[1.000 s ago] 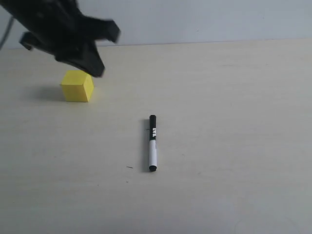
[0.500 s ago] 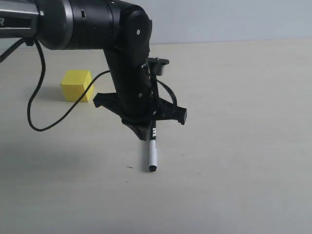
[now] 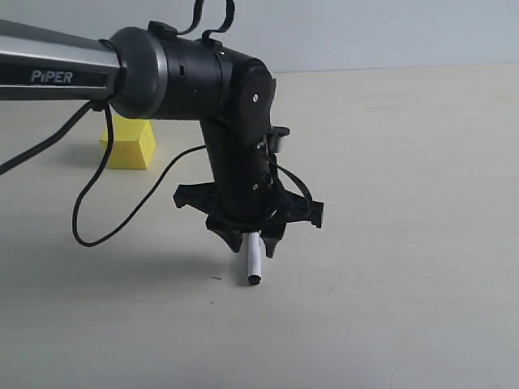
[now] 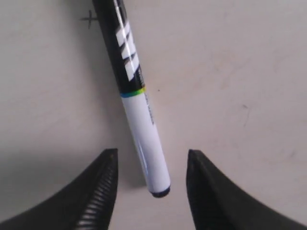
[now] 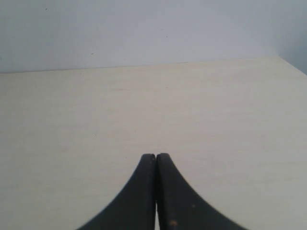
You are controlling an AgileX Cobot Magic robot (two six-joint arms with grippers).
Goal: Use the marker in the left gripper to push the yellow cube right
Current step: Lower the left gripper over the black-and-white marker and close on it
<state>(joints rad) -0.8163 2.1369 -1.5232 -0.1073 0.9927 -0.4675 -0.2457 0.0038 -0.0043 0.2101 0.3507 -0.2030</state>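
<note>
The marker (image 3: 254, 263) lies flat on the pale table; only its white barrel end and black tail tip show below my left gripper (image 3: 253, 240). In the left wrist view the marker (image 4: 139, 115) runs between the two black fingers (image 4: 96, 191), which stand apart on either side of its tail without touching it, so the left gripper (image 4: 151, 158) is open. The yellow cube (image 3: 130, 142) sits at the far left, partly behind the grey arm lettered PiPER. My right gripper (image 5: 156, 158) is shut on nothing, above bare table.
A black cable (image 3: 122, 219) loops from the left arm down toward the table between cube and marker. The table's far edge (image 3: 389, 70) meets a pale wall.
The left arm swept from above the cube to the marker and lowered over it. Its jaws, shut before, have parted around the marker's tail. Marker and cube have not moved.
</note>
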